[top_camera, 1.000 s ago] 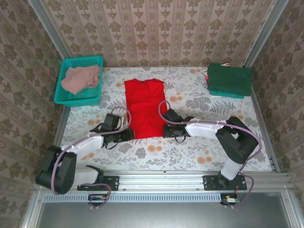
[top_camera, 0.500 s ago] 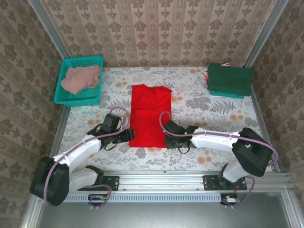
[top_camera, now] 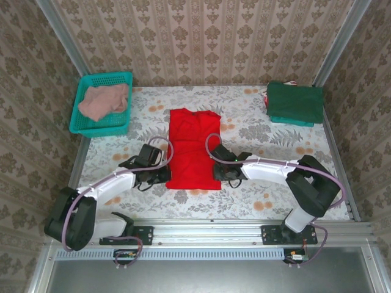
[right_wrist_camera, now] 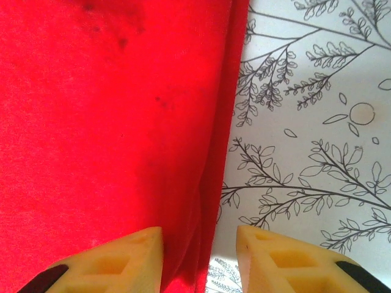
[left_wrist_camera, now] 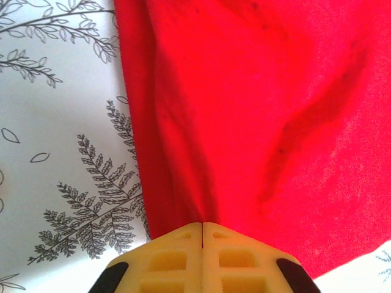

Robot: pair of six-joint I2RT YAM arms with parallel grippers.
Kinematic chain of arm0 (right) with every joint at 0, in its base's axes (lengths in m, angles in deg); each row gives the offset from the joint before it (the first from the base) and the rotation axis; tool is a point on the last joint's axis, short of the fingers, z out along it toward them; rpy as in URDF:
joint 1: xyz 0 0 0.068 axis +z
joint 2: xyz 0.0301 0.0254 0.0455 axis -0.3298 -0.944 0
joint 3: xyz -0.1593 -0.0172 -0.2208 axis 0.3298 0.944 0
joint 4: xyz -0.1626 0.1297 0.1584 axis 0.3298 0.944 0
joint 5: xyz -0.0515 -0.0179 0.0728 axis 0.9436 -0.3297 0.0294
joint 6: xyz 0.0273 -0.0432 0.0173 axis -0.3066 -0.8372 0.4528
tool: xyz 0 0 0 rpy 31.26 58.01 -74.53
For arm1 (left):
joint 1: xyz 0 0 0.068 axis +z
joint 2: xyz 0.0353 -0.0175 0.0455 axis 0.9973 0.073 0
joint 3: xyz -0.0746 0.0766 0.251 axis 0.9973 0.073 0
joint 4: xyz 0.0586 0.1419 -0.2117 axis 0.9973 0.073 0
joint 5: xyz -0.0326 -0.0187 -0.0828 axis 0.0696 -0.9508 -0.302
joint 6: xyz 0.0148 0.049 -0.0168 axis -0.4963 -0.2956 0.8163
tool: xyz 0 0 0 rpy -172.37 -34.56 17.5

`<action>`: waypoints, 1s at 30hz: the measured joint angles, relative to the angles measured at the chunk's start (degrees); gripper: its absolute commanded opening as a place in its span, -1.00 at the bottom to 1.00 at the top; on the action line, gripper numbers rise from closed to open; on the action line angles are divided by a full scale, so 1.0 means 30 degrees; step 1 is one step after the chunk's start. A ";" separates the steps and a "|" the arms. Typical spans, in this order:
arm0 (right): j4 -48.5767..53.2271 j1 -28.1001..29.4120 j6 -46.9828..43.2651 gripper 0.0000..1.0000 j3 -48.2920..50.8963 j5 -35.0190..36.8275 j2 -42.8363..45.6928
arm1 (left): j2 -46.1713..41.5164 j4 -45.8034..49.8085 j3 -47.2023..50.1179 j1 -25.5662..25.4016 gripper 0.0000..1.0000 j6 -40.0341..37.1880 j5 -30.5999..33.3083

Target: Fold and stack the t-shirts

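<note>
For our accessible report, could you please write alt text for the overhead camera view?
A red t-shirt lies flat mid-table on a floral tablecloth, the left pincer at its near left edge and the right pincer at its near right edge. A teal basket holding a pink shirt sits far left; folded green shirts are stacked far right.

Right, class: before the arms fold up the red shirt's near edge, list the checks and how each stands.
1. Red shirt lying flat: ok.
2. Left end effector shut at the near left corner: ok.
3. Cloth pinched in it: cannot tell.
4. Right end effector closed on the near right corner: not ok, open astride the edge.
5. Green pile clear of the fold: ok.
</note>
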State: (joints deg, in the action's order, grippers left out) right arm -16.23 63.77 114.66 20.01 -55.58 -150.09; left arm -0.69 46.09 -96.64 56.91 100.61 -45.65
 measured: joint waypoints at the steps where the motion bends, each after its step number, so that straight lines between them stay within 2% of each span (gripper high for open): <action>1: -0.0029 0.0000 0.0000 -0.24 0.0000 -0.0044 -0.0015 | -0.0175 0.0102 0.0000 0.0000 -0.98 0.0015 0.0015; 4: -0.0393 0.0000 0.0015 -0.28 0.0000 -0.0189 -0.0015 | -0.1056 0.0503 0.0000 0.0000 -1.00 0.0007 0.0109; 5: -0.0554 0.0000 0.0007 -0.27 0.0000 -0.0211 -0.0015 | -0.1384 0.0619 0.0000 0.0000 -0.78 0.0007 0.0160; 6: -0.0678 0.0000 0.0007 -0.27 0.0000 -0.0211 -0.0015 | -0.1705 0.0736 0.0000 0.0000 -0.42 -0.0022 0.0204; 9: -0.0925 0.0000 0.0007 -0.27 0.0000 -0.0204 -0.0015 | -0.2033 0.0925 0.0000 0.0000 0.02 -0.0102 0.0393; 10: -0.0991 0.0000 0.0007 -0.30 0.0000 -0.0204 -0.0015 | -0.1953 0.0962 0.0000 0.0000 0.03 -0.0087 0.0474; 12: -0.0998 0.0000 -0.0007 -0.38 -0.0015 -0.0204 -0.0051 | -0.1392 0.0998 -0.0015 0.0007 -0.02 -0.0066 0.0656; 14: -0.1005 0.0000 0.0015 -0.50 -0.0080 -0.0204 -0.0233 | -0.0437 0.0954 -0.0022 0.0000 -0.22 -0.0073 0.0729; 16: -0.1035 0.0000 0.0087 -0.56 -0.0087 -0.0211 -0.0393 | 0.0401 0.0903 -0.0022 0.0000 -0.33 -0.0168 0.0758; 18: -0.1064 0.0044 0.0109 -0.72 -0.0087 -0.0211 -0.0430 | 0.0882 0.0845 -0.0022 0.0000 -0.65 -0.0175 0.0736; 20: -0.1209 0.0124 0.0211 -0.83 -0.0087 -0.0270 -0.0430 | 0.0984 0.0678 -0.0022 0.0000 -0.86 -0.0204 0.0627; 24: -0.1209 0.0313 0.0430 -1.00 -0.0073 -0.0284 -0.0364 | 0.0255 0.0758 -0.0015 -0.0051 -0.93 -0.0262 0.0605; 30: -0.1137 0.0503 0.0488 -1.00 0.0277 -0.0364 0.0648 | -0.4065 0.0656 0.1129 -0.0546 -1.00 -0.0262 0.1173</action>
State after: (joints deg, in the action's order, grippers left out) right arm -19.64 65.28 116.13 20.84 -56.67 -148.15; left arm -12.89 48.05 -93.25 55.27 99.82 -42.13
